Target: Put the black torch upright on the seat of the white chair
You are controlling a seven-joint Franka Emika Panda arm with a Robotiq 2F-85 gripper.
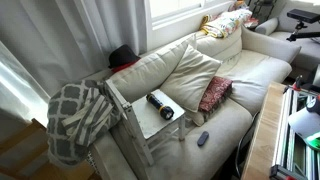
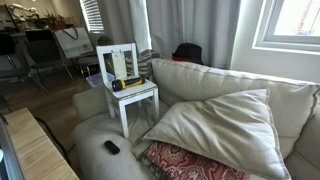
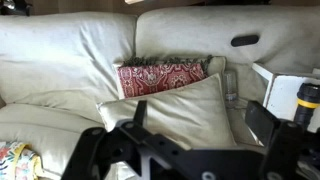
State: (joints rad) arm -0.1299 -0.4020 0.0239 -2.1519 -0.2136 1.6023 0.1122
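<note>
The black torch [image 1: 160,105] lies on its side on the seat of the white chair [image 1: 148,122], which stands on the cream sofa's seat, near its end. Both also show in an exterior view, the torch [image 2: 128,83] on the chair [image 2: 142,94]. In the wrist view my gripper [image 3: 198,107] is open and empty, hovering over a cream cushion [image 3: 185,118]. The torch [image 3: 306,98] and a corner of the chair seat [image 3: 282,85] sit at the right edge, beyond my right finger. My arm is out of view in both exterior views.
A red patterned cushion [image 3: 160,77] lies partly under the cream one on the sofa [image 1: 250,70]. A small dark remote [image 1: 203,138] lies on the sofa seat. A checked blanket [image 1: 80,115] lies behind the chair. A wooden table [image 1: 265,140] stands in front of the sofa.
</note>
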